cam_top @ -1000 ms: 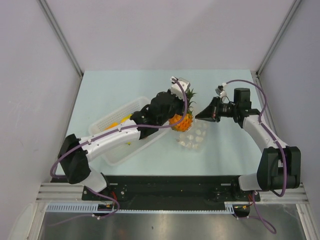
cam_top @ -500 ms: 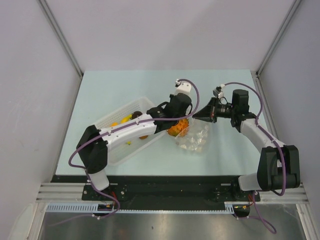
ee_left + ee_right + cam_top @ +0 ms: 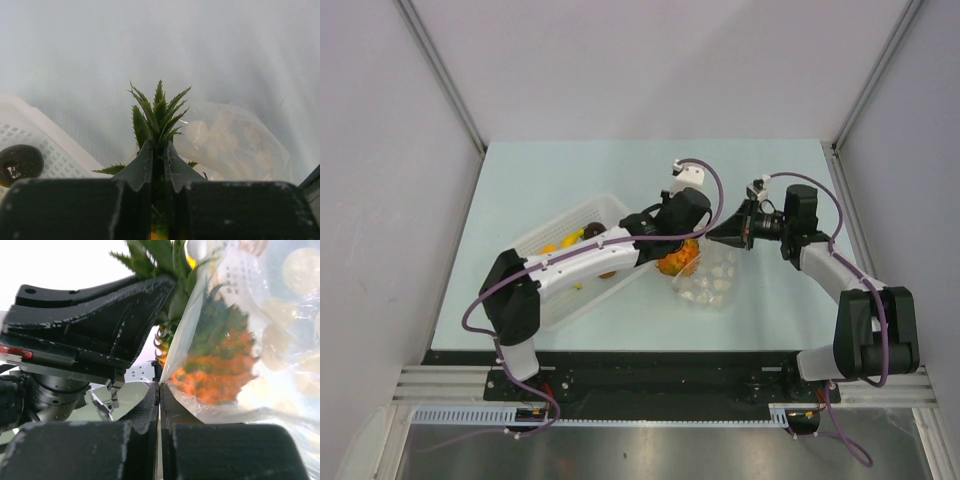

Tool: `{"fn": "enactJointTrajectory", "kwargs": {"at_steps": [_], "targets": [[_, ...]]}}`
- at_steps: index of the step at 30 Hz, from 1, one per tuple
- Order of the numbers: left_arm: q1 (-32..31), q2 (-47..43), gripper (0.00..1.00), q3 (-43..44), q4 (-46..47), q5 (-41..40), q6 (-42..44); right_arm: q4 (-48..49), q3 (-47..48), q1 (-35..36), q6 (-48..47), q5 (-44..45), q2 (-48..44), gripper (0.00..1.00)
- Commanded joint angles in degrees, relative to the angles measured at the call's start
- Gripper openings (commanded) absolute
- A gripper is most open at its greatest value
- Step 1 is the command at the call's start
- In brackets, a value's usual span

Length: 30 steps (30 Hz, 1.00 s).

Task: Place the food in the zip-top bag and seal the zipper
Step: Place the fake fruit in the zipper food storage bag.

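My left gripper (image 3: 685, 238) is shut on the green crown (image 3: 157, 112) of the orange pineapple (image 3: 678, 258) and holds it inside the mouth of the clear dotted zip-top bag (image 3: 710, 278). In the right wrist view the pineapple (image 3: 215, 360) shows through the bag's plastic (image 3: 280, 315). My right gripper (image 3: 715, 234) is shut on the bag's upper edge and holds it up; its fingertips (image 3: 160, 388) pinch the film. A dark brown round fruit (image 3: 19, 164) lies in the white basket (image 3: 55, 157). Yellow and orange pieces (image 3: 563, 241) lie in the basket too. The zipper strip is not clear.
The white perforated basket (image 3: 545, 300) stands left of the bag, under my left arm. Grey walls close in the table on three sides. The table's far part (image 3: 620, 165) lies behind the arms.
My left gripper has carried the pineapple down and to the right into the bag's mouth. My right gripper has moved slightly left and keeps holding the bag's edge.
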Motion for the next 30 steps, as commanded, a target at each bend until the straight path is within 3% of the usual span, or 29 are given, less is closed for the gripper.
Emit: {"fn": "enactJointTrajectory", "kwargs": {"at_steps": [1, 6, 10, 13, 14, 15, 17, 18, 21, 25, 30], "targets": [[-0.99, 5.36, 0.00, 5.74, 0.45, -4.52, 1.60, 4.62, -0.39, 1.09, 3.39, -2.52, 0.41, 0.00], [-0.99, 9.77, 0.00, 9.87, 3.53, -6.91, 2.13, -6.86, -0.47, -3.20, -4.07, -2.17, 1.03, 0.00], [-1.95, 11.27, 0.00, 10.40, 5.38, -6.73, 3.01, -20.41, 0.05, -8.92, -19.67, -1.11, 2.17, 0.00], [-3.36, 11.10, 0.02, 9.18, 5.29, -4.28, 3.10, -25.62, -0.56, -12.34, -25.51, -1.81, 3.04, 0.00], [-3.63, 10.84, 0.05, 8.56, 5.29, -3.31, 3.19, -26.50, -0.65, -12.97, -26.84, -1.90, 3.14, 0.00], [-4.06, 10.14, 0.21, 7.25, 5.55, -1.91, 3.10, -28.33, -0.65, -13.58, -28.07, -1.99, 3.31, 0.00], [-4.16, 9.17, 0.31, 6.10, 5.47, 4.06, 2.58, -29.66, -0.82, -14.64, -31.05, -2.51, 3.92, 0.00], [-4.16, 7.69, 0.45, 4.70, 5.73, 6.78, 2.75, -30.63, -0.74, -14.73, -31.77, -2.78, 3.84, 0.00], [-3.81, 4.96, 0.63, 2.24, 6.34, 12.42, 4.33, -33.87, 0.14, -15.26, -35.98, -2.52, 3.66, 0.00], [-0.39, -1.80, 0.63, -0.58, 5.91, 17.08, 4.42, -41.78, 2.68, -17.36, -44.15, -2.52, 4.54, 0.00], [5.41, -3.23, 0.60, -4.26, 2.48, 28.21, 5.91, -50.49, 6.64, -21.49, -51.99, -1.73, 8.14, 0.00]]}}
